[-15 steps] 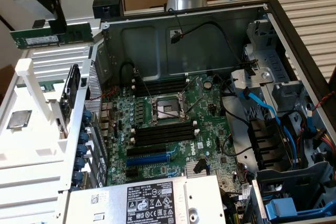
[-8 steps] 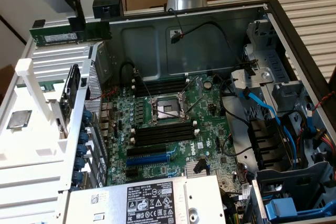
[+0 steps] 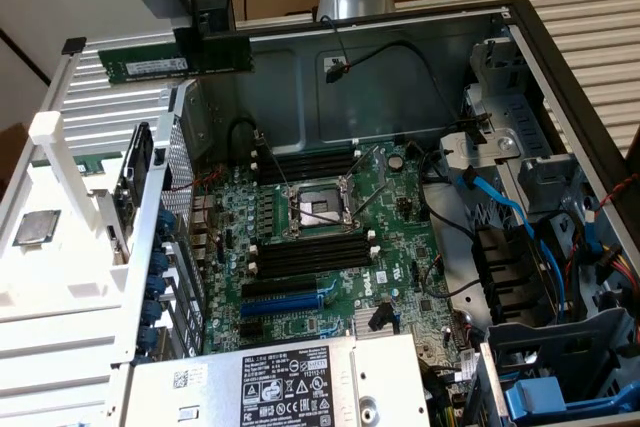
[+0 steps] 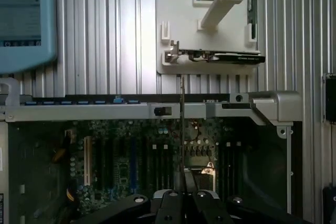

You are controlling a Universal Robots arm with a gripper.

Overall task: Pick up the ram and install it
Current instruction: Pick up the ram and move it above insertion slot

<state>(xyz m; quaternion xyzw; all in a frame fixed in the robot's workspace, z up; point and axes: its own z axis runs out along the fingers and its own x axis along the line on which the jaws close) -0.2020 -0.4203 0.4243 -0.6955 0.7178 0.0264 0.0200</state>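
Your fingers (image 3: 215,42) grip the ram (image 3: 150,66), lifted at 11 o'clock above the motherboard (image 3: 330,237). Picking's done; installing isn't.

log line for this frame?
phase: carry | gripper: shut on ram | ram: held edge-on above open case, over rear edge | black slots: empty | install: not done
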